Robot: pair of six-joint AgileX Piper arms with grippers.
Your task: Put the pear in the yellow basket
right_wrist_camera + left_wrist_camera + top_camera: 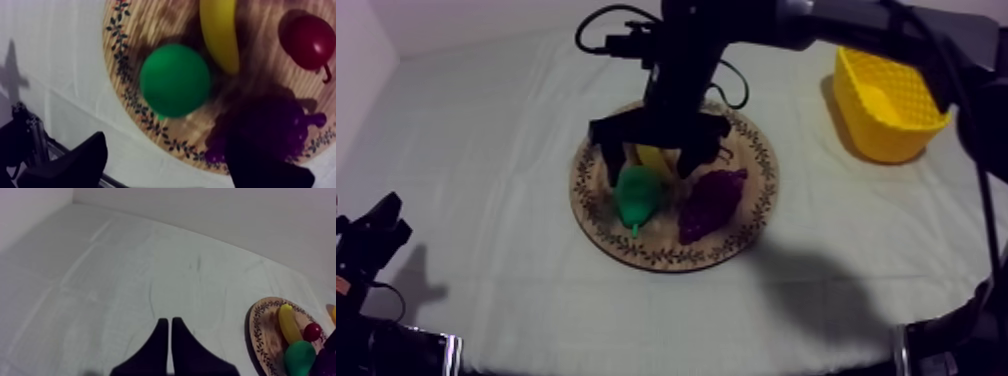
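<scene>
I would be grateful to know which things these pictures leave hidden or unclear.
- Top view: the open right gripper covers most of the banana.
- Top view: the right arm hides part of the yellow basket's rim.
- Left wrist view: the edge cuts off the wooden board and grapes.
- The gripper's height above the pear: unclear.

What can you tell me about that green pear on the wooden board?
The pear is bright green, smooth and plastic-looking. It lies on the wooden board, its narrow tip pointing toward the patterned rim. The banana sits close on one side and the grapes on the other; whether they touch it I cannot tell. The right gripper hangs open above it, and nothing grips it.
</scene>
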